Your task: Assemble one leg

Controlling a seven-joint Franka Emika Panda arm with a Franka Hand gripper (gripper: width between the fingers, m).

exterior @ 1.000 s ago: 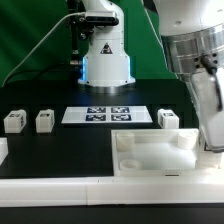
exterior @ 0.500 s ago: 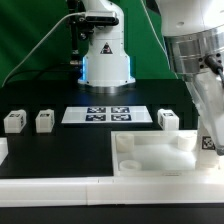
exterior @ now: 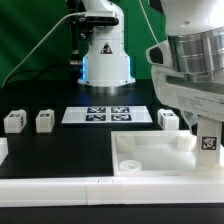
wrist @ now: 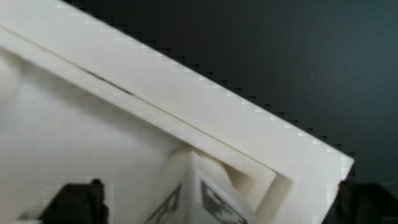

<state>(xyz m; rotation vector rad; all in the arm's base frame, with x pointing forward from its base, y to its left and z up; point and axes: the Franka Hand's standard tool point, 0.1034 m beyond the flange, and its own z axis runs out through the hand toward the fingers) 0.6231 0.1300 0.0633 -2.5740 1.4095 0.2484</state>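
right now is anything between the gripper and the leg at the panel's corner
Nothing visible. The open gripper hangs directly over the leg, which stands upright at the white panel's corner on the exterior view's right. In the wrist view its fingers flank the leg.

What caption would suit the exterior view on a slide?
Robot gripper hangs above a tagged leg standing at the white panel's corner; three spare legs and the marker board wait behind.

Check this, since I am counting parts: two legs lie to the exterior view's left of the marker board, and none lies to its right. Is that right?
Not quite. A leg and a second leg do lie to the left of the marker board, but the exterior view shows a third leg lying to its right.
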